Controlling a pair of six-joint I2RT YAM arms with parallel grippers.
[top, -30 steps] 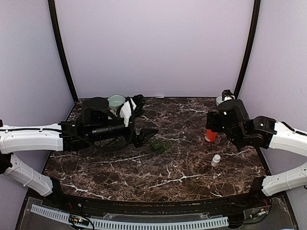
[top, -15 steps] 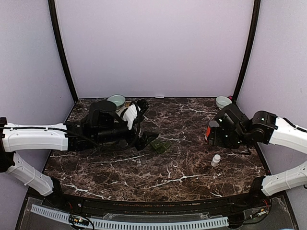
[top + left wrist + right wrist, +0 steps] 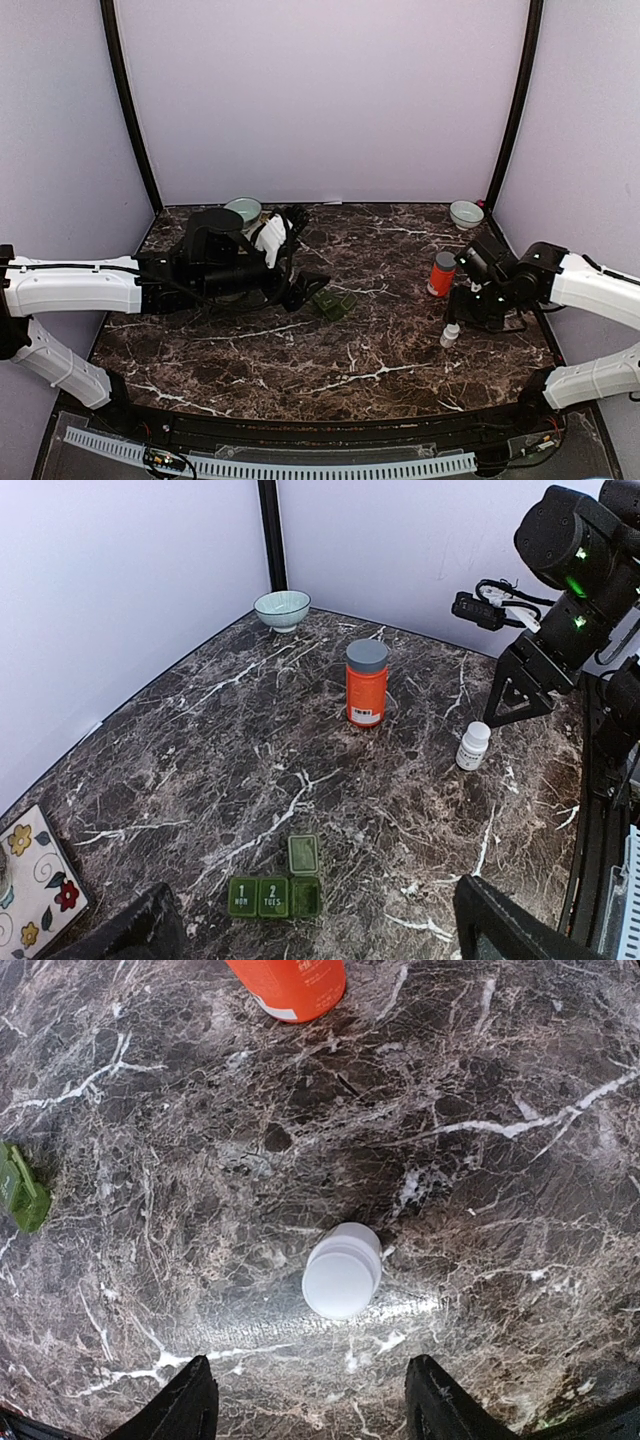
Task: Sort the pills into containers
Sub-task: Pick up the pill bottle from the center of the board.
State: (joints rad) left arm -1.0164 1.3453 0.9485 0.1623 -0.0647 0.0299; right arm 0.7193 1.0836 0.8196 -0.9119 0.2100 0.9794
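A green pill organizer [image 3: 334, 303] lies mid-table with one lid flipped open [image 3: 303, 853]; two shut lids read 1 and 2. An orange bottle [image 3: 441, 273] with a grey cap stands at the right. A small white bottle [image 3: 451, 334] stands just in front of it. My right gripper [image 3: 315, 1400] points straight down over the white bottle [image 3: 342, 1270], open, with the cap ahead of its fingertips and nothing between them. My left gripper [image 3: 315, 930] hovers wide open just short of the organizer [image 3: 276, 883], holding nothing. No loose pills show.
A pale bowl [image 3: 243, 210] sits at the back left behind my left arm, and another bowl [image 3: 466, 213] stands in the back right corner. A floral card [image 3: 35, 880] lies at the left. Dark posts and lilac walls ring the marble table [image 3: 300, 360].
My right arm has swung down and forward from beside the orange bottle to above the white bottle, its fingers narrowing. The orange bottle now stands uncovered. My left arm barely moved.
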